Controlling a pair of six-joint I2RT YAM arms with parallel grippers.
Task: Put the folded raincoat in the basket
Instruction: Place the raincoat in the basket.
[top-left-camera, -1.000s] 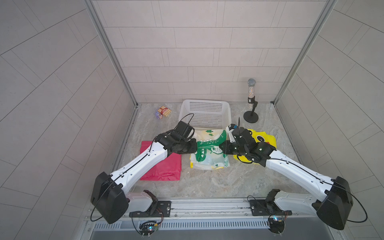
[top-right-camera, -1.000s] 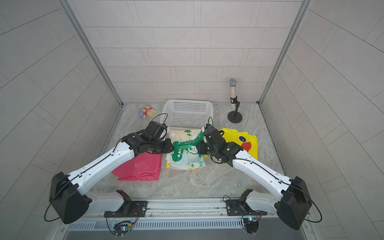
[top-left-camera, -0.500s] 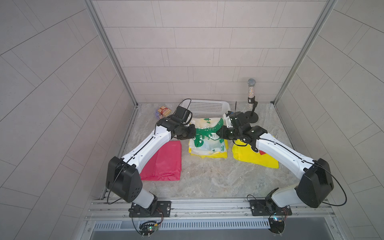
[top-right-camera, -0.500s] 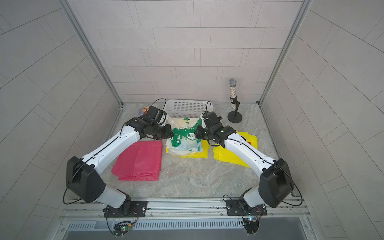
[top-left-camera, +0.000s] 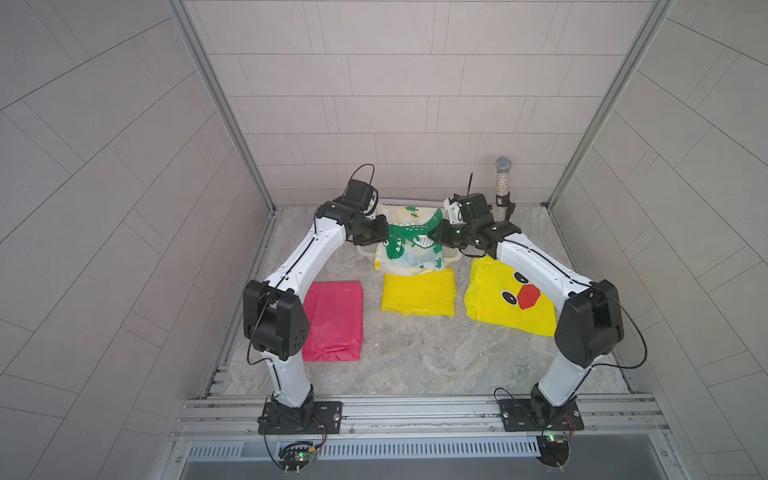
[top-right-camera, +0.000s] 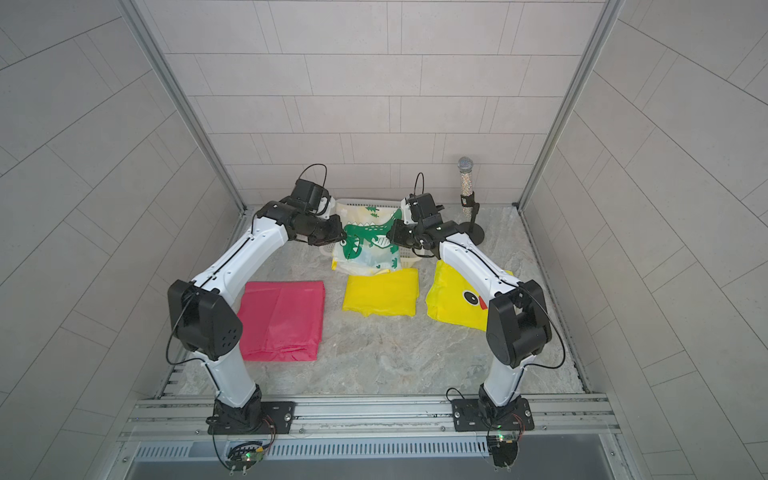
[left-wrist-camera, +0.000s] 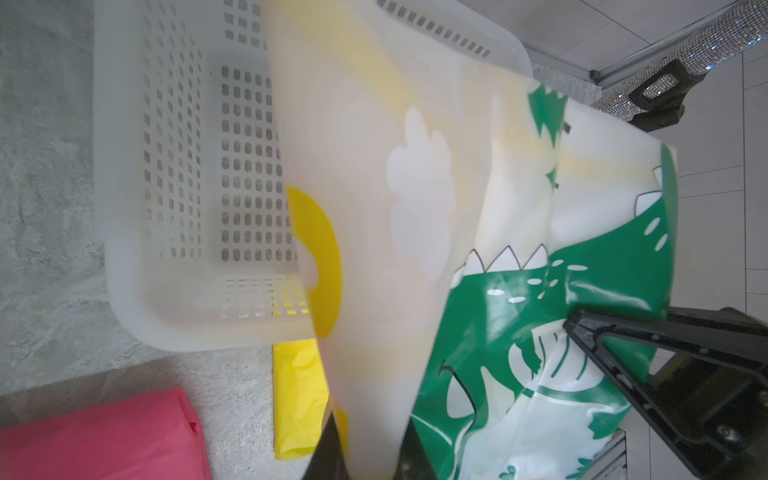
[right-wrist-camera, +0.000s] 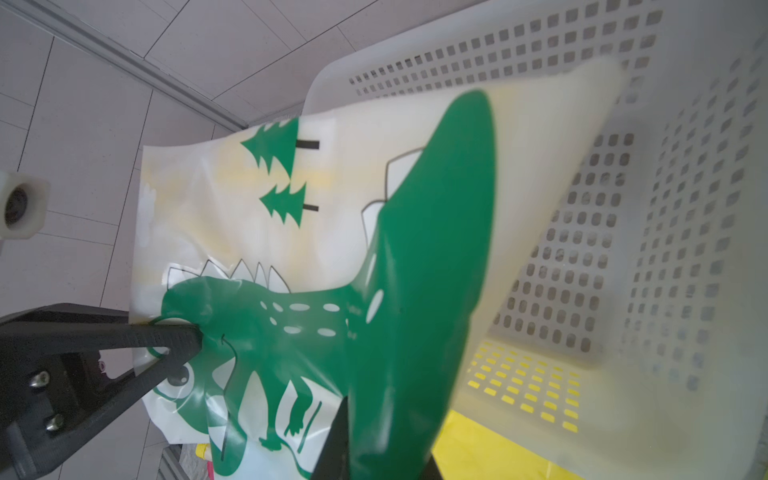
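Raincoat, dinosaur print, hangs stretched side to side over the basket, lower edge drooping toward its near rim. The left gripper and right gripper, equally near, each clamp one side edge.

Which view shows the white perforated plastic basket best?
Right wrist view: the basket fills much of it, floor included. The left wrist view shows one corner; in both top views the green dinosaur raincoat hides most.

Surface: marbled tabletop
Laid flat, folded: pink raincoat, yellow raincoat, duck-faced raincoat
Stood at back: white basket, microphone stand
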